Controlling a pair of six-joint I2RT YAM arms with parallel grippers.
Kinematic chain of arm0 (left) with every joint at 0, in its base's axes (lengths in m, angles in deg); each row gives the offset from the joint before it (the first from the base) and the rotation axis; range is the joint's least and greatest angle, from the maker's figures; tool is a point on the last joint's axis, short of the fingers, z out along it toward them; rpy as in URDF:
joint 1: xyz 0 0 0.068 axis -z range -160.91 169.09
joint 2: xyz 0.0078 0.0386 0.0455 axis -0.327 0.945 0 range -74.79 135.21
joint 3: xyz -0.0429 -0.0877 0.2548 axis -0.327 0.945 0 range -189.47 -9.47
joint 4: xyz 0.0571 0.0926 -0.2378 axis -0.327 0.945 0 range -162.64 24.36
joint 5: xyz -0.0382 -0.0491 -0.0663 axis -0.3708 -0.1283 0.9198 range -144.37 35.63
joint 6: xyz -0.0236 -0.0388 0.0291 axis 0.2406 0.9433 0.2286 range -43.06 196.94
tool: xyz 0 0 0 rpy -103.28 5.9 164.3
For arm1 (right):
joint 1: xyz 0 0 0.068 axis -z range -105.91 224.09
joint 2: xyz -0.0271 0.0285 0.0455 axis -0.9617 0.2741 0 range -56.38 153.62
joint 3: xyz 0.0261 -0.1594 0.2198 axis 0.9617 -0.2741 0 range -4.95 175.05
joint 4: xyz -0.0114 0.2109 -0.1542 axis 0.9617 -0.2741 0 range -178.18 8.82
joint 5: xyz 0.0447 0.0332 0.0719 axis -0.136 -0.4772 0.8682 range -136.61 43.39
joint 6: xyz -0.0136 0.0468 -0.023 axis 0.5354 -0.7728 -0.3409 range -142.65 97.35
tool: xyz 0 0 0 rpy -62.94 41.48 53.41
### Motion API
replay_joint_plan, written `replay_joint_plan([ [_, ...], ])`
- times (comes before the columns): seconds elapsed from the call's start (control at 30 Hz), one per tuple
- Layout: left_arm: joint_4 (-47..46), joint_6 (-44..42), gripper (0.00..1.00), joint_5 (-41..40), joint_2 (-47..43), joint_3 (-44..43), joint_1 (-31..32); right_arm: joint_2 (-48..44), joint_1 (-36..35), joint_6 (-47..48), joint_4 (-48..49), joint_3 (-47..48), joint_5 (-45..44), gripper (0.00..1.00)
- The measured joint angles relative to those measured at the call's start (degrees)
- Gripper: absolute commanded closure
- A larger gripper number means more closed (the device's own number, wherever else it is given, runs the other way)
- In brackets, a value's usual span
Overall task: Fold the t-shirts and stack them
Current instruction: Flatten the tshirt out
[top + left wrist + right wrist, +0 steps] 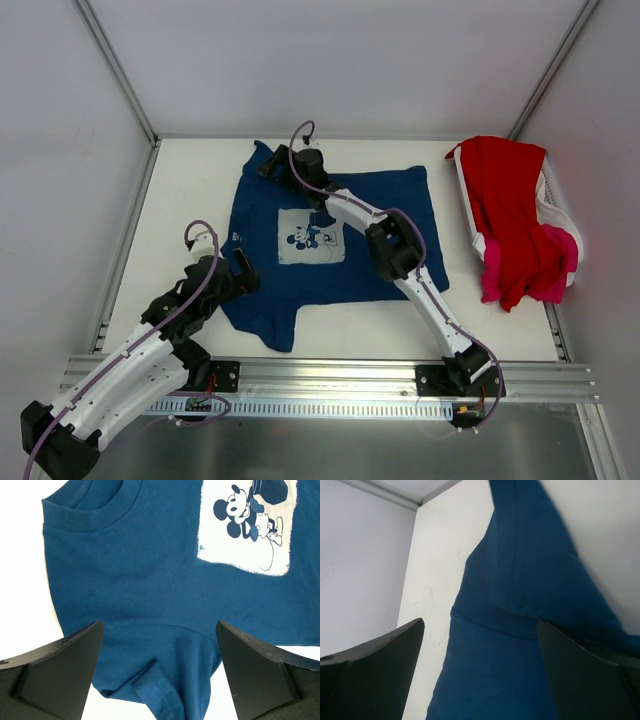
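A navy t-shirt lies spread flat on the table, its pale mouse print facing up and its collar towards the left. My left gripper hovers open over the near sleeve, whose cloth lies between the black fingers untouched. My right gripper stands open above the far sleeve; its fingers straddle the blue cloth. A red t-shirt drapes over the basket at the right, with a pink t-shirt under it.
The white plastic basket stands against the right wall. White walls with metal frame posts enclose the table on three sides. An aluminium rail runs along the near edge, between the arm bases.
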Motion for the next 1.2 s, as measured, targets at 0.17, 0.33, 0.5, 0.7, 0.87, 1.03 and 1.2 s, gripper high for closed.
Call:
replay_joint_plan([
  [0.17, 0.04, 0.15, 0.04, 0.02, -0.68, 0.61, 0.0, 0.0, 0.52, 0.5, -0.22, 0.0, -4.92, 0.01],
  [0.33, -0.07, 0.81, 0.04, 0.04, -0.61, 0.92, 0.0, 0.0, 1.73, 0.28, -0.24, 0.0, -9.09, 0.0],
  [0.5, -0.09, 1.64, 0.04, 0.09, -0.11, 2.49, 0.0, 0.24, 3.45, -0.15, -0.37, 0.83, -11.61, 0.01],
  [0.7, -0.02, 2.62, 0.05, 0.5, 0.37, 3.32, 0.0, 1.68, 4.46, -1.31, 1.4, 2.32, -13.0, 0.01],
  [0.87, -0.04, 2.95, 0.05, 0.57, 0.92, 3.34, 0.0, 3.67, 3.91, -1.2, 2.34, 4.7, -16.39, 0.0],
  [1.03, -0.04, 3.56, 0.06, 1.79, 1.79, 3.37, 0.0, 4.55, 3.41, 2.21, 3.61, 7.13, -23.56, 0.0],
  [1.2, -0.04, 4.57, 0.07, 2.67, 2.19, 3.41, 0.0, 3.8, 5.29, 9.64, 6.45, 7.63, -28.46, 0.01],
])
